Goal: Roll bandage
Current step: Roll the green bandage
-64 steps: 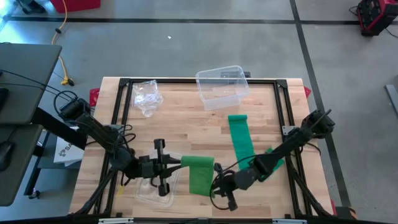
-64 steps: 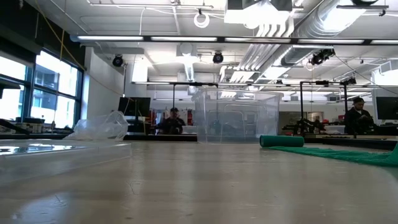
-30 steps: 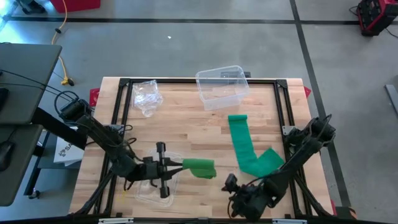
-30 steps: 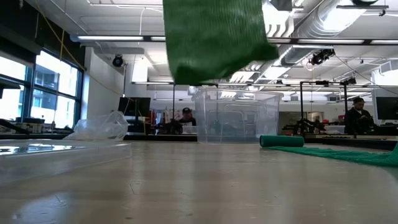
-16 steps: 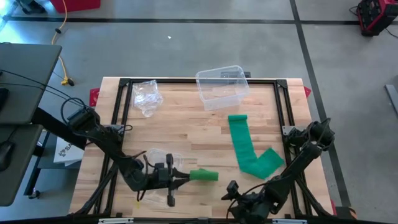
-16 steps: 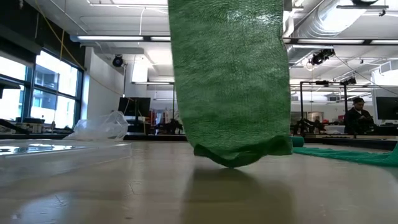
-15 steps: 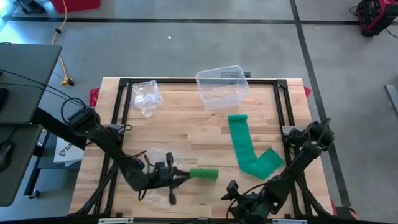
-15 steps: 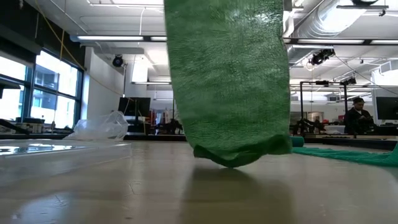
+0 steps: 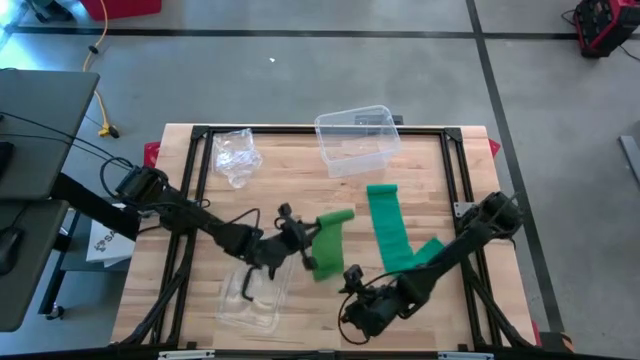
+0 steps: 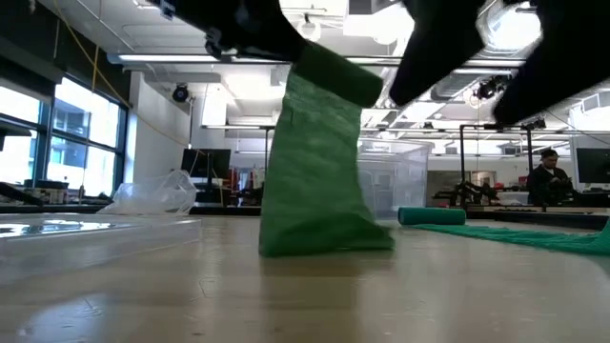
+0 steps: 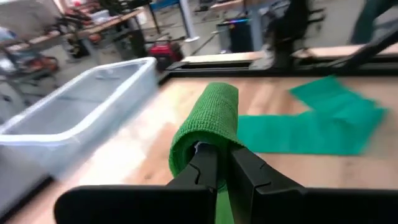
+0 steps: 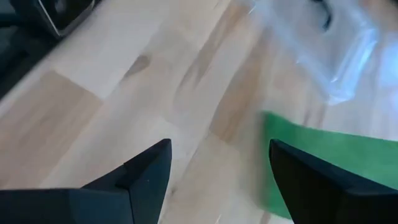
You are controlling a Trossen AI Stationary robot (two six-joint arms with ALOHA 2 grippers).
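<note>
My left gripper (image 9: 300, 238) is shut on a green bandage near the table's middle. The bandage's rolled part (image 9: 336, 217) sticks out past the fingers, and a loose length (image 10: 315, 181) hangs from it, its lower end (image 10: 324, 238) resting on the table. A second green bandage (image 9: 385, 225) lies flat toward the right, with a small roll (image 9: 382, 188) at its far end. My right gripper (image 9: 355, 310) hovers open near the front edge, nothing between its fingers (image 12: 146, 177). My left gripper holds the roll by its near end (image 11: 189, 146), where the cloth curls over the shut fingertips (image 11: 208, 165). The fingers come nearly level from the table's left and lie along the roll. The roll is lifted clear, and the loose length hangs below it to the table.
A clear flat plastic tray (image 9: 250, 295) lies under the left arm near the front. A clear tub (image 9: 355, 138) stands at the far edge, with a crumpled plastic bag (image 9: 238, 152) to its left. A black frame (image 9: 320, 130) borders the table.
My left gripper has swung with the bandage from the near edge toward the table's middle and turned toward the far right. The hanging length has come down, and its lower end now rests on the table. My right gripper has shifted left and slightly farther in, and has opened.
</note>
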